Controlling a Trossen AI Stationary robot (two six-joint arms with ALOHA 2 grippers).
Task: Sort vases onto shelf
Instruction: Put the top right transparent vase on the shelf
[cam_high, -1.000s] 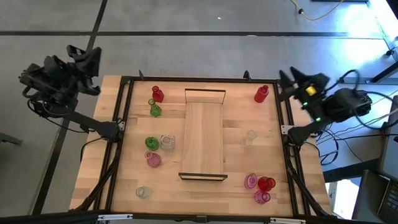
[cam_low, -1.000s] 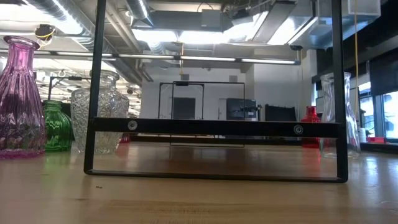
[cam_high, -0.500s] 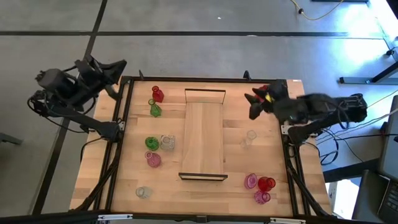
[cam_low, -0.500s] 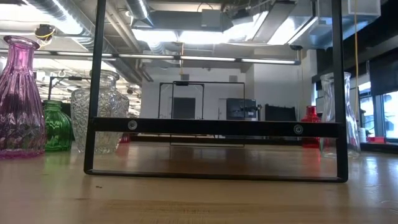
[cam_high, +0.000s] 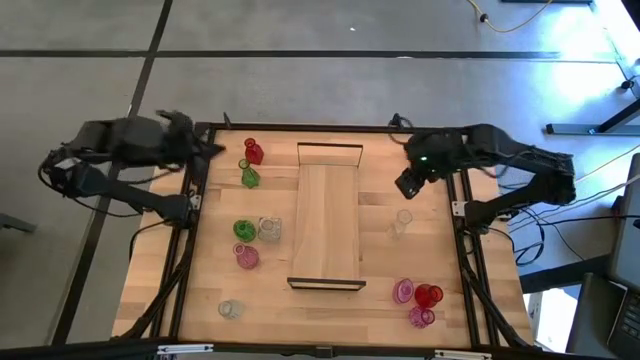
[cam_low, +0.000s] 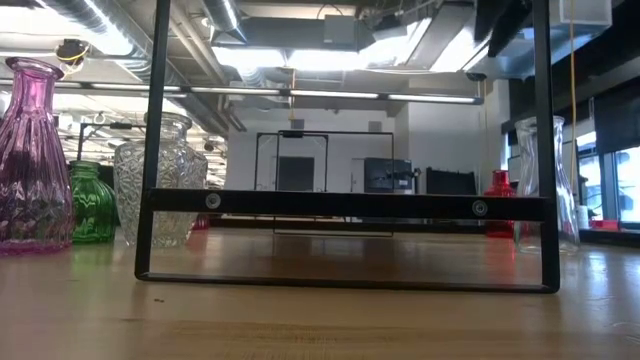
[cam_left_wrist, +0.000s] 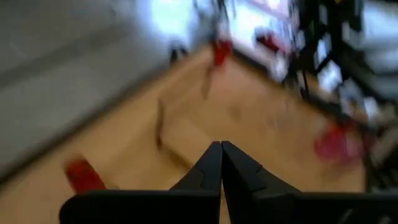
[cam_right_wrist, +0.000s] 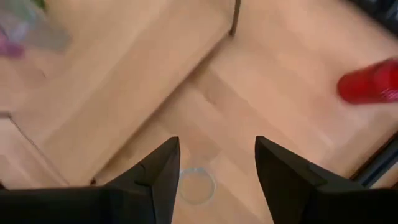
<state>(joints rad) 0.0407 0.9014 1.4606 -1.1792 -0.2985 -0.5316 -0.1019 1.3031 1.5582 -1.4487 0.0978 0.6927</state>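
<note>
The shelf (cam_high: 329, 215) is a long light-wood board with dark end frames, lying down the table's middle. Glass vases stand around it: a red one (cam_high: 253, 152) and green one (cam_high: 249, 177) at far left, a clear one (cam_high: 401, 220) on the right, and others near the front corners. My left gripper (cam_high: 212, 150) is shut and hovers at the table's far-left edge, short of the red vase (cam_left_wrist: 84, 175). My right gripper (cam_high: 405, 183) is open above the table, right of the shelf. The clear vase (cam_right_wrist: 196, 184) shows below its fingers, and a red vase (cam_right_wrist: 367, 81) stands beside it.
A green (cam_high: 243, 230), a clear (cam_high: 269, 229) and a pink vase (cam_high: 246, 256) cluster left of the shelf. A clear one (cam_high: 230, 309) stands at near left. Two pink vases and a red one (cam_high: 428, 296) stand at near right. A dark frame (cam_high: 196, 200) borders the table.
Both arms have swung in from outside the table. The left gripper moved right to the far-left edge, beside the red vase. The right gripper moved left and toward the near edge, past the far-right red vase, to above the clear vase. No vase has moved.
</note>
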